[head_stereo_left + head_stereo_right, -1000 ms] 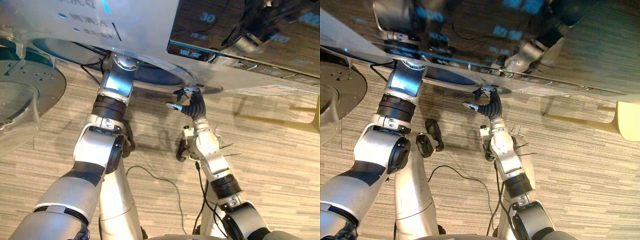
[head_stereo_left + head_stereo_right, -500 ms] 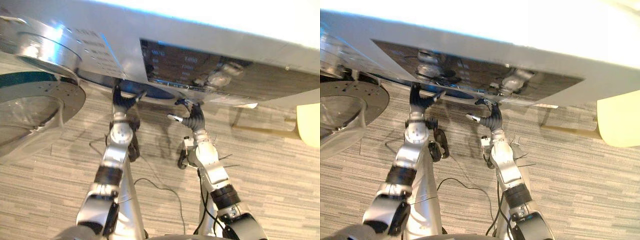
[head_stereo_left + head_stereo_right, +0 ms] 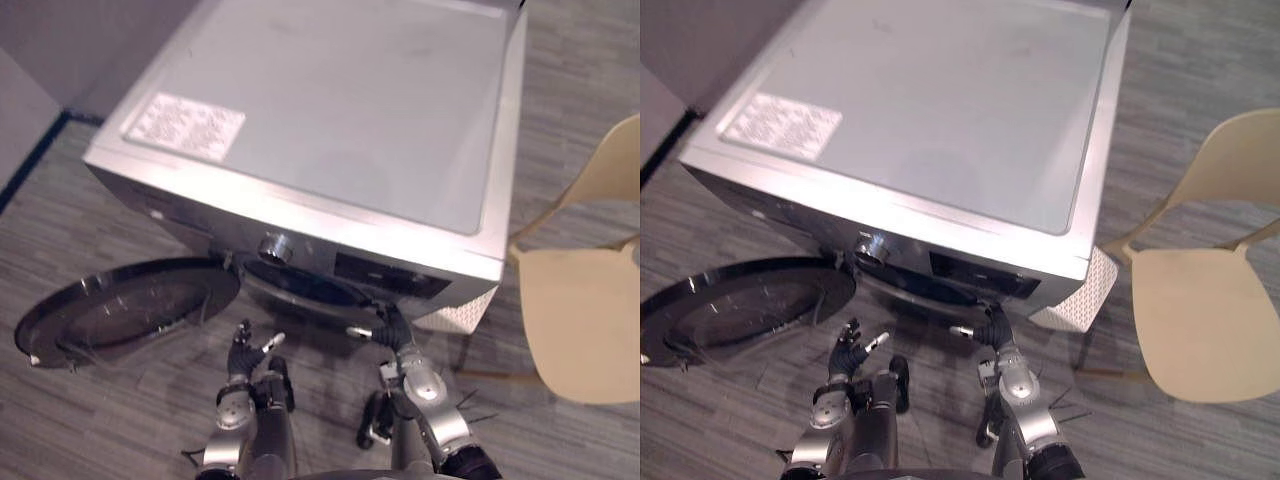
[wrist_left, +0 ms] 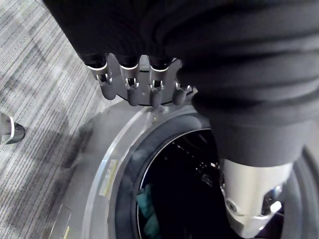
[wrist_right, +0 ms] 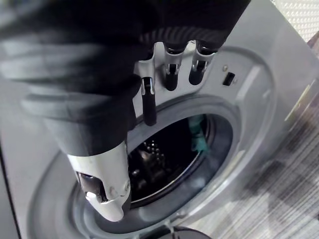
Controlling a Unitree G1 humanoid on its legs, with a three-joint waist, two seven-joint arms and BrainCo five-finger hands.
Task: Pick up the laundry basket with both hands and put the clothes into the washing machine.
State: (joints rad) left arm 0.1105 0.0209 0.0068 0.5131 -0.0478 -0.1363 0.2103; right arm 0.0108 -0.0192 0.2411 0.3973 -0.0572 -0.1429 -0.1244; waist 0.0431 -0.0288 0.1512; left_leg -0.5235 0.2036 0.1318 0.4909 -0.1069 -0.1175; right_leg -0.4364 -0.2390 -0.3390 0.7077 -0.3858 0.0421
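The silver washing machine [image 3: 330,130] stands in front of me with its round door [image 3: 125,310] swung open to the left. Through the drum opening [image 4: 174,189] a teal cloth [image 4: 143,199] lies inside the drum, also seen as teal cloth [image 5: 199,137] in the right wrist view. My left hand [image 3: 243,352] hovers below the opening with its fingers [image 4: 130,82] spread and empty. My right hand [image 3: 388,328] is at the opening's right edge, its fingers [image 5: 172,74] relaxed and holding nothing. A white perforated basket [image 3: 458,303] shows at the machine's right front corner.
A beige chair [image 3: 580,320] stands to the right of the machine, close to the basket. The open door takes up the floor at the left. Grey striped carpet [image 3: 60,420] lies in front of the machine.
The whole picture has shifted: the camera now looks down on the machine's top. My left arm has drawn back out of the drum opening. The right hand stays by the opening.
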